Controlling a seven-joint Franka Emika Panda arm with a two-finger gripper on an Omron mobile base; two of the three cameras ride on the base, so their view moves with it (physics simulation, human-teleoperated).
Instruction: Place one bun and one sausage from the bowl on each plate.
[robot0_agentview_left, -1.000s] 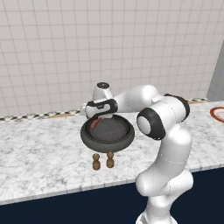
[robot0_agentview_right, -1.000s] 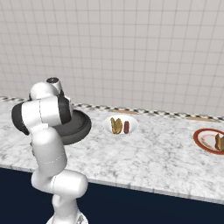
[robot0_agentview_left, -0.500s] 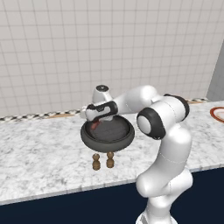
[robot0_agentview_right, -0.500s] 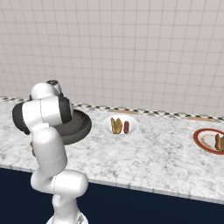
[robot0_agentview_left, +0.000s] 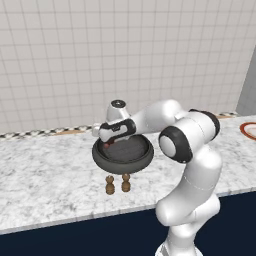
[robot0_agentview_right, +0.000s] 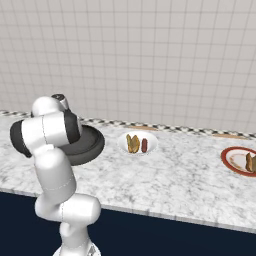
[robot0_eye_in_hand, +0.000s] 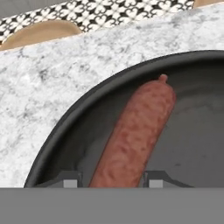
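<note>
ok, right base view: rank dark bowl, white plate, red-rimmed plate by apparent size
1. Dark bowl, largest, though the arm hides part of it.
2. White plate.
3. Red-rimmed plate, cut off by the frame edge, so its order against the white plate is unsure.

Kitchen: marble counter (robot0_agentview_left: 45, 165), tiled wall (robot0_agentview_left: 125, 55).

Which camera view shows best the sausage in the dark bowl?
The hand view: the sausage lies large between the fingertips, inside the bowl. The left base view gives just a reddish patch under the gripper. In the right base view the arm covers it.
</note>
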